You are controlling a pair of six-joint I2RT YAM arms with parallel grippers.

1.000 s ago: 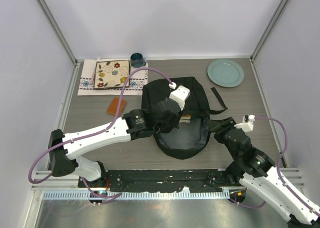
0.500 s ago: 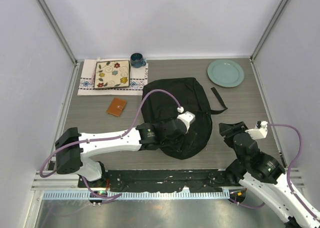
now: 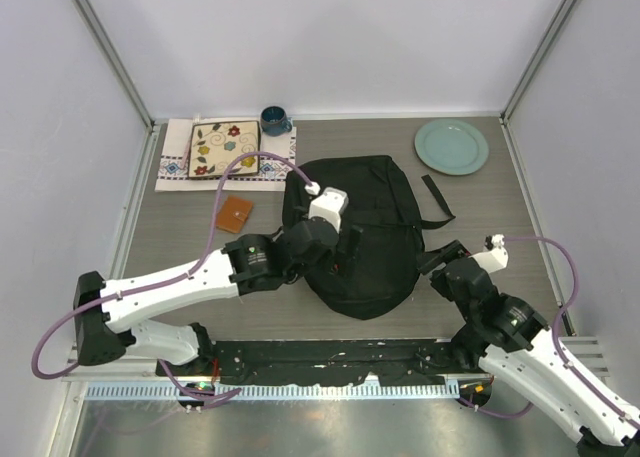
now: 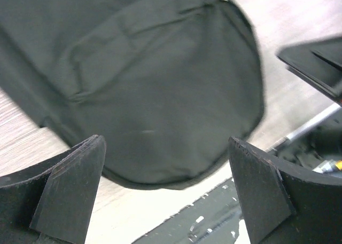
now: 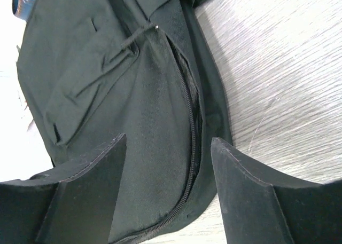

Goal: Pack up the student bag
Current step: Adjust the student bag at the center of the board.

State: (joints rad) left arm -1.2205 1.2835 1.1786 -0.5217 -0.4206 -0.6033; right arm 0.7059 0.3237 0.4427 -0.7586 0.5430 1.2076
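Student bag, black, flat, zipper perhaps shut, left and right jaws spread.

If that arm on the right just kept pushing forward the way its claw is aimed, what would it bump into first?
Most likely the student bag. The right gripper is open and aimed at the bag's zippered side, with nothing visible in between, though how far off it is is hard to judge.

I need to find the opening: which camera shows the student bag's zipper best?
Right wrist: the zipper runs in sharp close-up along the student bag, between the fingers of the open right tool. Top external shows the whole bag but no zipper detail. Left wrist shows only its blurred rounded end.
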